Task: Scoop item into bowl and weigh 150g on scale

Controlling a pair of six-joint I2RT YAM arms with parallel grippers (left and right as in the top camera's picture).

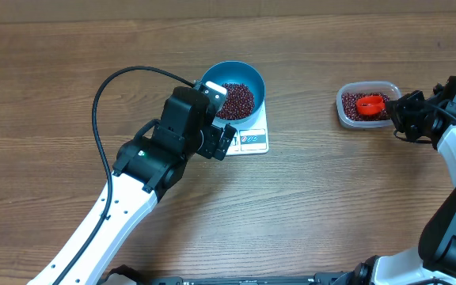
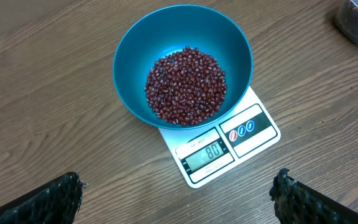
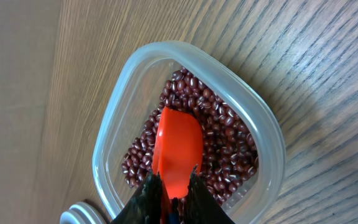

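Two heaps of beans (image 2: 185,84): one in the bowl (image 2: 135,62) on the scale (image 2: 253,127) mid-table toward the far edge, the other in the tub (image 3: 120,93) near the right edge. The right gripper (image 3: 173,177) is closing on the red scoop (image 3: 179,146), which lies on the tub's beans. The left gripper (image 2: 178,186) hangs over the scale, fingers wide apart.

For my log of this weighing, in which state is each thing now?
bowl: on the scale, holding beans
scale: switched on, display lit
tub: open, holding beans
scoop: in the tub, its handle between the closing fingers
left gripper: open, above the scale
right gripper: closing on the scoop
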